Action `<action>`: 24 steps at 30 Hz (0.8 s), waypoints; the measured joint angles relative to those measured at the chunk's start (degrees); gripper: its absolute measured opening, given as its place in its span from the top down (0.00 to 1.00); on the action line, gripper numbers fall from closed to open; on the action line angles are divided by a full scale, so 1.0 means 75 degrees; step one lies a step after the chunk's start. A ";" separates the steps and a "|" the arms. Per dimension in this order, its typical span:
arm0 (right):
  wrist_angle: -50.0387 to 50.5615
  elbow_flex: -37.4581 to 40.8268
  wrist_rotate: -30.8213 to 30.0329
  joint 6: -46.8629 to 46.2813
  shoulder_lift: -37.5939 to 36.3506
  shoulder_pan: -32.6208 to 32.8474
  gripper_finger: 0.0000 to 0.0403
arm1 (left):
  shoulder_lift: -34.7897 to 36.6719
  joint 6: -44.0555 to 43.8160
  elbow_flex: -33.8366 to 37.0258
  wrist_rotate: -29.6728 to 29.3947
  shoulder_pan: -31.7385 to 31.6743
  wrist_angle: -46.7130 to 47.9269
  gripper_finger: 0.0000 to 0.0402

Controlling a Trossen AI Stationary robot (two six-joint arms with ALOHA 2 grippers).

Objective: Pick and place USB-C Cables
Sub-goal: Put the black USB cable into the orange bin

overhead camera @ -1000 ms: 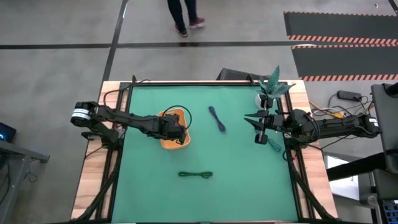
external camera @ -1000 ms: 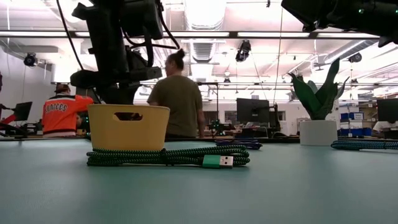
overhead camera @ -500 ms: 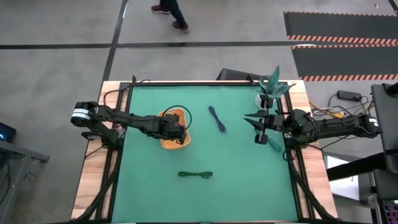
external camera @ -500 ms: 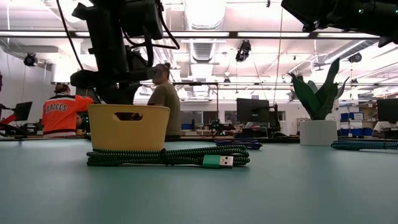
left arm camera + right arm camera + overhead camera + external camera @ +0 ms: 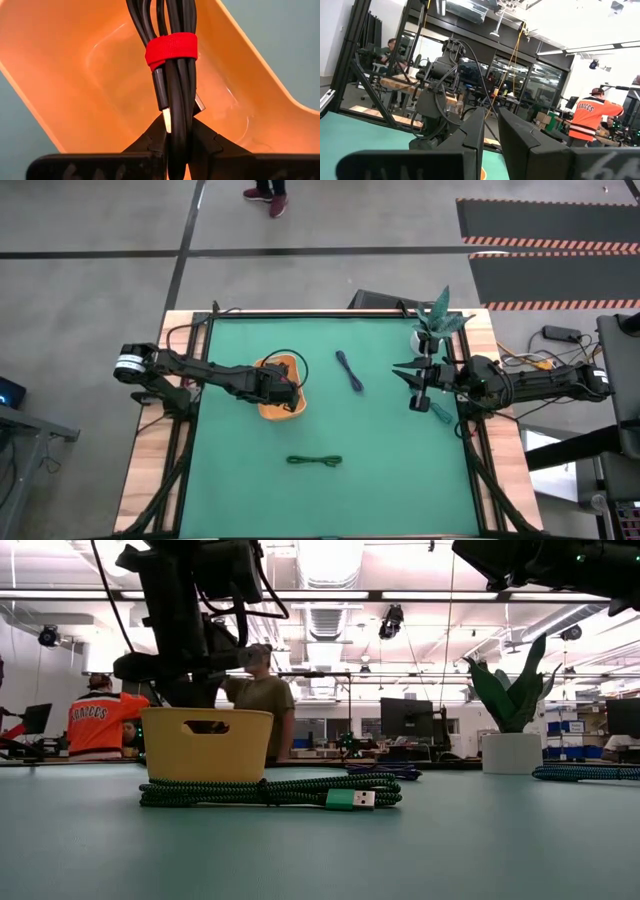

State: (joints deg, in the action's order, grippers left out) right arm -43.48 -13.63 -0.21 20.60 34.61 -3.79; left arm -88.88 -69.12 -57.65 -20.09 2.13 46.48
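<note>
Cable bundle poised above tray

Left end effector (image 5: 177, 145) grips a limp, light black USB-C bundle (image 5: 172, 75) beside its red strap (image 5: 170, 47), over the orange tray (image 5: 75, 75); right end effector (image 5: 418, 402), empty, fingers nearly together.

Looks like a robotics lab or open workshop: long ceiling strip lights (image 5: 330, 592), dark flat monitors (image 5: 405, 717) on desks, hazard-striped grey floor mats (image 5: 545, 242), a green-topped counter (image 5: 380, 470).
</note>
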 joint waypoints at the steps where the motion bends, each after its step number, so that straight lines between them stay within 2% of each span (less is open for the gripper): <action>1: 0.0000 0.0000 0.0000 0.0000 0.0000 0.0000 0.88 | 0.0000 -0.0001 0.0000 -0.0002 0.0000 -0.0003 0.93; 13: 0.0008 0.0000 0.0000 -0.0001 -0.0002 0.0001 0.88 | -0.0466 0.0050 0.0015 0.0049 0.0000 -0.0219 0.93; 24: 0.0035 0.0000 -0.0069 0.0000 0.0000 0.0002 0.88 | -0.0484 0.0066 0.0015 0.0083 0.0000 -0.0268 0.93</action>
State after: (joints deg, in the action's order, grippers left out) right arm -43.22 -13.63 -0.73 20.60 34.61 -3.78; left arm -92.51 -68.62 -57.54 -19.47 2.13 44.47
